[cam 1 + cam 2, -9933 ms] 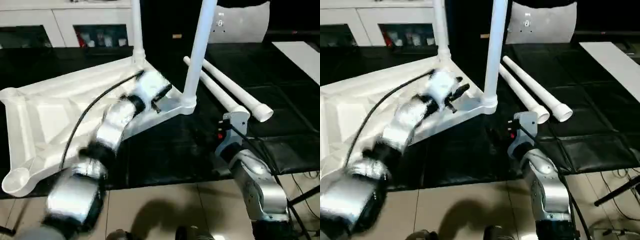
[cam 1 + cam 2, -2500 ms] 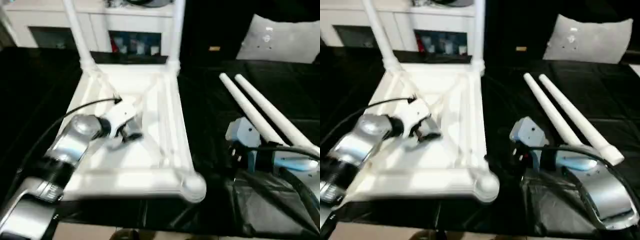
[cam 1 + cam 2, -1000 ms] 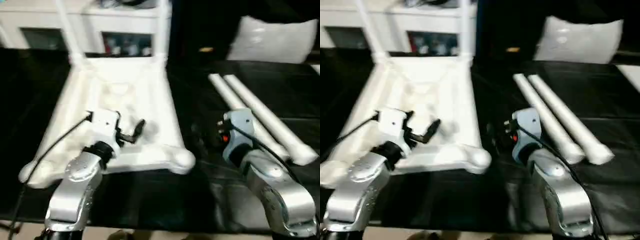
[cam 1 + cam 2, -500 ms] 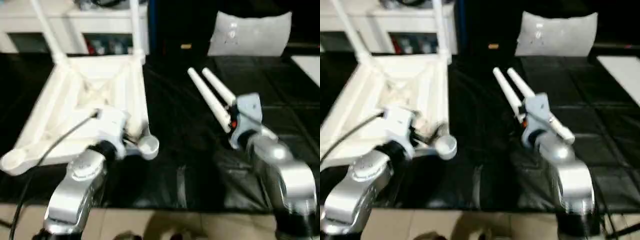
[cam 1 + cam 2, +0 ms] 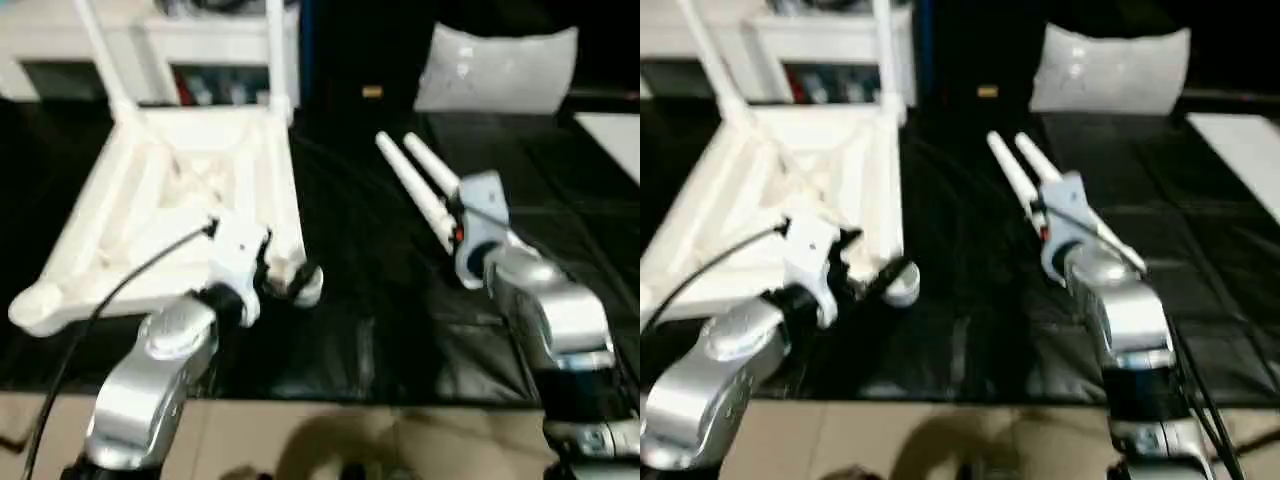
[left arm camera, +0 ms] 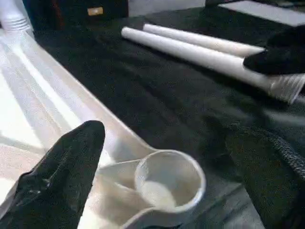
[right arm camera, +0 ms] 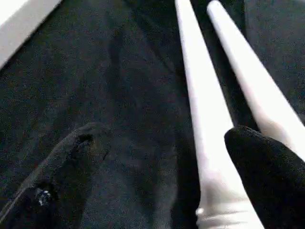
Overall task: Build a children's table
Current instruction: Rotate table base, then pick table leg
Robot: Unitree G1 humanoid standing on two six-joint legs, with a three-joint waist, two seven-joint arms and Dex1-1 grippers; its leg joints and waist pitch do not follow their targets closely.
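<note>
Currently, tabletop [image 5: 190, 200] upturned on black table [image 5: 360, 300], two legs [image 5: 420, 195] loose beside | both jaws spread, empty | legs judged light, stiff, slick; best gripped near the threaded end.

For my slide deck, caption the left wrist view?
Open left gripper straddles the tabletop's empty corner socket; two loose legs lie beyond.

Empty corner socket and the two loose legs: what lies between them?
Bare black mat, seen in the left wrist view, between the empty corner socket and the two loose legs.
</note>
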